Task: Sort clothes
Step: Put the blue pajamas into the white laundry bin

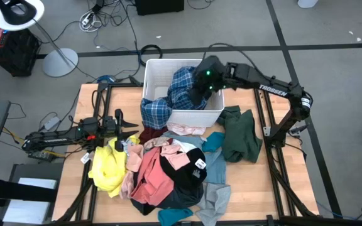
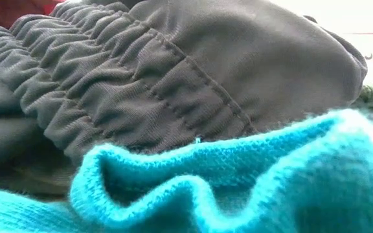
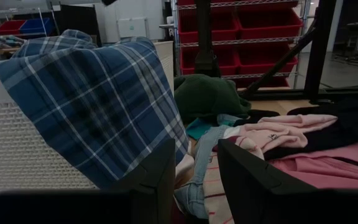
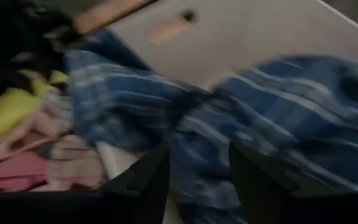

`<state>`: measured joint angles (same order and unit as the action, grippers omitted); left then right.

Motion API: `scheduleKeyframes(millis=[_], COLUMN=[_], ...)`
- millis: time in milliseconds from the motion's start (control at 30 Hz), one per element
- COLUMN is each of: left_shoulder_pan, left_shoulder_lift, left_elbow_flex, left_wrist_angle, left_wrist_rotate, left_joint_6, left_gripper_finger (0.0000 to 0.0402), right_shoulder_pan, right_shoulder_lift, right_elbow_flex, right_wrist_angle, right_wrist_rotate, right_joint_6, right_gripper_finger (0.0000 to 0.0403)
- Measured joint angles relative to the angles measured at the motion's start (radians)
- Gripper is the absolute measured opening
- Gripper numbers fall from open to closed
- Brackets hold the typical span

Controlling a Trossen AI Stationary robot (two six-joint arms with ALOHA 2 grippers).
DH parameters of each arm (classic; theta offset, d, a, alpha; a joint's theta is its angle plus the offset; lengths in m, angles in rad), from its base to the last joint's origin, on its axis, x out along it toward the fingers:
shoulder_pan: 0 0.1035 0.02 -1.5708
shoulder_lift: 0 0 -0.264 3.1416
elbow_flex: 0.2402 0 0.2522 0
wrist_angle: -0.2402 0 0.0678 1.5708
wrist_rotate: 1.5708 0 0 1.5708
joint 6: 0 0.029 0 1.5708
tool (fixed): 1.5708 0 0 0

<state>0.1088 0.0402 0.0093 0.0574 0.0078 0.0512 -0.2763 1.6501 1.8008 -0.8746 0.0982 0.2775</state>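
- Two grippers in play; we see the right gripper [image 1: 201, 80] over the white bin [image 1: 151, 70], directly above the blue plaid garment [image 1: 180, 88]. Its fingers stand apart in its wrist view and nothing is pinched between them, so we read it as released.
- The plaid lies just below that gripper, half in the bin and half draped over the bin wall on the side facing the pile. Its long axis runs from the bin interior out across that wall.
- The left gripper [image 1: 129, 130] waits low at the edge of the clothes pile [image 1: 168, 172], fingers spread, grasping nothing. The yellow garment [image 1: 107, 166] sits just beside it, on the side away from the bin, the pink one [image 1: 151, 174] a bit farther out in front.
- The dark green garment [image 1: 241, 133] lies on the desk [image 1: 83, 103] outside the bin, below and to the outer side of the right gripper.
- Our judgement: for the pile, the left arm is nearer; for the green piece, the right arm.
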Motion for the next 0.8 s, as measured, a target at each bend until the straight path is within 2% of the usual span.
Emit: scheduleKeyframes(millis=[200,333,567,800], left_shoulder_pan=[0.000,0.000,0.000,0.000], left_shoulder_lift=[0.000,0.000,0.000,0.000], left_elbow_flex=[0.000,0.000,0.000,0.000], left_wrist_angle=[0.000,0.003,0.003,0.003], left_wrist_rotate=[0.000,0.000,0.000,0.000], left_joint_6=[0.000,0.000,0.000,0.000], left_gripper_finger=[0.0127,0.0127,0.0127,0.0127], right_shoulder_pan=[0.061,0.073,0.113,0.136], right_shoulder_lift=[0.042,0.119,0.253,0.303], right_elbow_flex=[0.009,0.071,0.191,0.232], right_wrist_angle=[0.150,0.101,0.052,0.037], right_wrist_rotate=[-0.046,-0.053,-0.055,-0.061], right_joint_6=[-0.002,-0.033,-0.189,-0.225], right_gripper_finger=[0.0146,0.0135,0.0132,0.0130])
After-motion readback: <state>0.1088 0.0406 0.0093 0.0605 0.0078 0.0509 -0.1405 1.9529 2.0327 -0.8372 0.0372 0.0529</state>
